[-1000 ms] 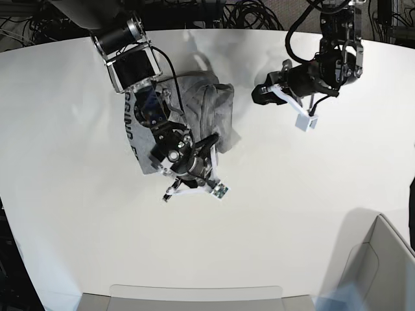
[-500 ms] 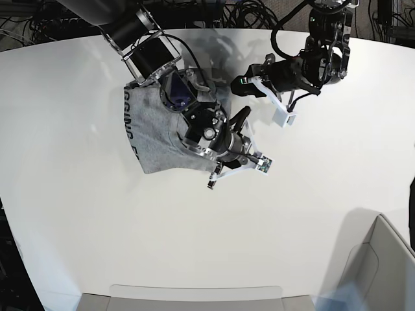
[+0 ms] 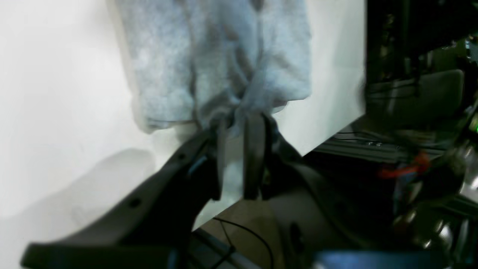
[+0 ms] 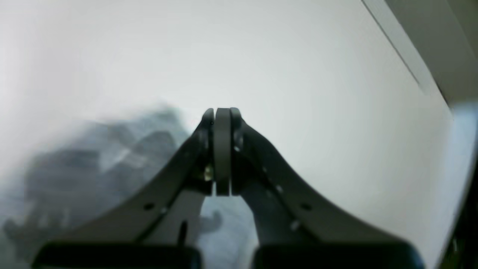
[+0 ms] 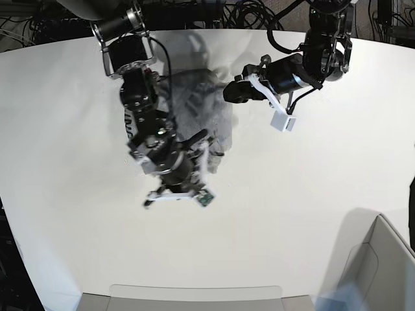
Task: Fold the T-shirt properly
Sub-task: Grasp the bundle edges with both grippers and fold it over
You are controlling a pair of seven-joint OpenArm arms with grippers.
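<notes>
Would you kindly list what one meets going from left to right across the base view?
Bare white table → right arm over the grey T-shirt → left gripper at the shirt's edge → left arm → cardboard box at the lower right corner.

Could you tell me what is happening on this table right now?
A two-armed robot is working on a grey T-shirt that lies bunched on the white table, not yet folded. The left gripper is above the table by the cloth's edge, with nothing between its fingers. The right gripper is shut on nothing, over the table beside the shirt.
</notes>
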